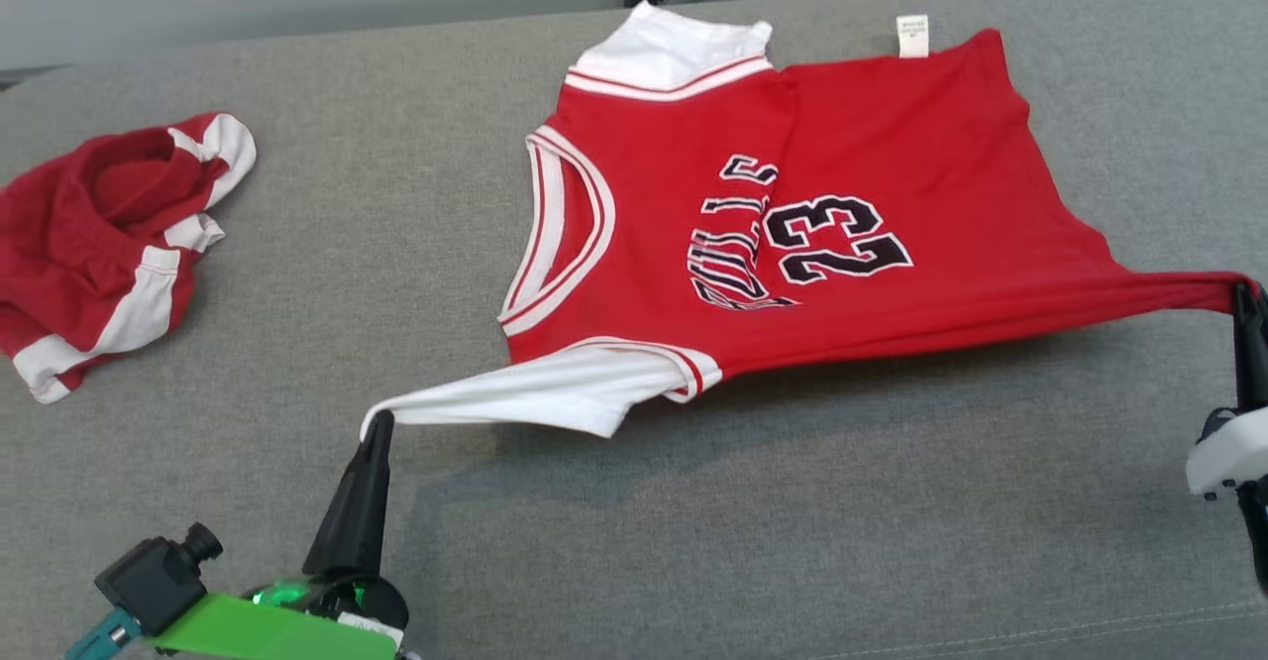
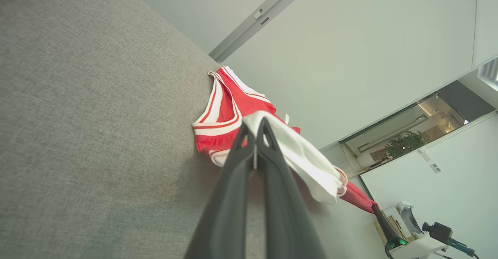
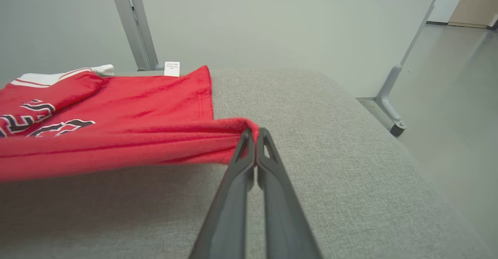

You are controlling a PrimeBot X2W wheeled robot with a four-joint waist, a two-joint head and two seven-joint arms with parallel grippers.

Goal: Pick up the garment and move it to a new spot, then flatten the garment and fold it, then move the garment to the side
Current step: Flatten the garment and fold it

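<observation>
Garment [image 1: 792, 244] corners are pinched in both pincers. The left gripper [image 1: 377, 420] has its fingers pressed together on the tip of the white sleeve, and the right gripper [image 1: 1244, 295] is clamped on the red hem corner. Between them the near edge is pulled taut and raised off the grey cushion [image 1: 396, 274]. The far part of the red jersey lies on the cushion with the number 23 facing up. A white label [image 1: 912, 36] shows at the far hem. Well apart to the left lies a crumpled red-and-white cloth [image 1: 109, 244].
</observation>
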